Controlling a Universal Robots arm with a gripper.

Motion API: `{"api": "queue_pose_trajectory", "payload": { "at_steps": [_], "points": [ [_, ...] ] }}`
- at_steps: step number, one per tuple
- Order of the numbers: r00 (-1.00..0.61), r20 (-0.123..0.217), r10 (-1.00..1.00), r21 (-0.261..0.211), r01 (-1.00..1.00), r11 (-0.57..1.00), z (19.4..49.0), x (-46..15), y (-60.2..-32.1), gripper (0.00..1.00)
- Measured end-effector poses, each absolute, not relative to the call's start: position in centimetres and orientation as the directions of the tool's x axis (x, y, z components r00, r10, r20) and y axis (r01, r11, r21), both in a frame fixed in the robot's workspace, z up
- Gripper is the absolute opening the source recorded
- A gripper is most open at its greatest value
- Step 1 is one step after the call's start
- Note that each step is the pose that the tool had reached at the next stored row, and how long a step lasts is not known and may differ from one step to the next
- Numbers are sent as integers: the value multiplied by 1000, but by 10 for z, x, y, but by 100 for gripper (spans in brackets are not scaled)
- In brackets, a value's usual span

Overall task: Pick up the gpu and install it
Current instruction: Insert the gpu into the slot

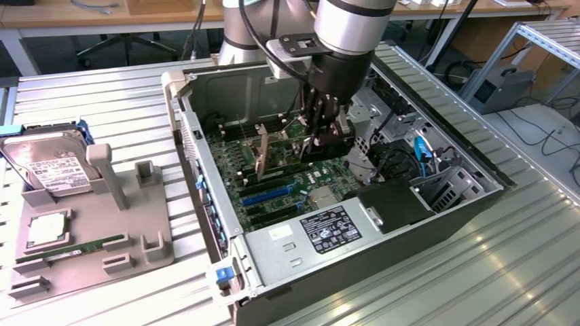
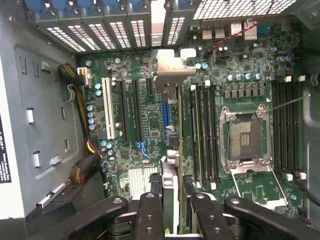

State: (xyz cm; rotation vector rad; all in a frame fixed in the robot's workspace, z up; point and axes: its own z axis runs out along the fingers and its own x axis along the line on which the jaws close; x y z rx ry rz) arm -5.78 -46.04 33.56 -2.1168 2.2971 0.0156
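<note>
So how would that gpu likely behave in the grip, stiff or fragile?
The gpu looks like a thin flat board, so probably stiff and light. Held on edge by the gripper above the motherboard, it likely tolerates little sideways push.

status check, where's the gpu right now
Gripper down inside the case, shut on the gpu. Card upright over the motherboard slots. Nothing seen in the way.

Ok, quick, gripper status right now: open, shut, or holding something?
Gripper: shut on the gpu, card held on edge between the fingers, down inside the open computer case over the motherboard slots.
</note>
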Motion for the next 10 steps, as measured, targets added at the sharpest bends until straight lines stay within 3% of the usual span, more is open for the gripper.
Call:
{"api": "queue_pose_trajectory", "payload": {
  "at_steps": [10],
  "points": [
    [-92, -20, -996, -5, -996, 92, 327, -65, -460, 27]
  ]
}}
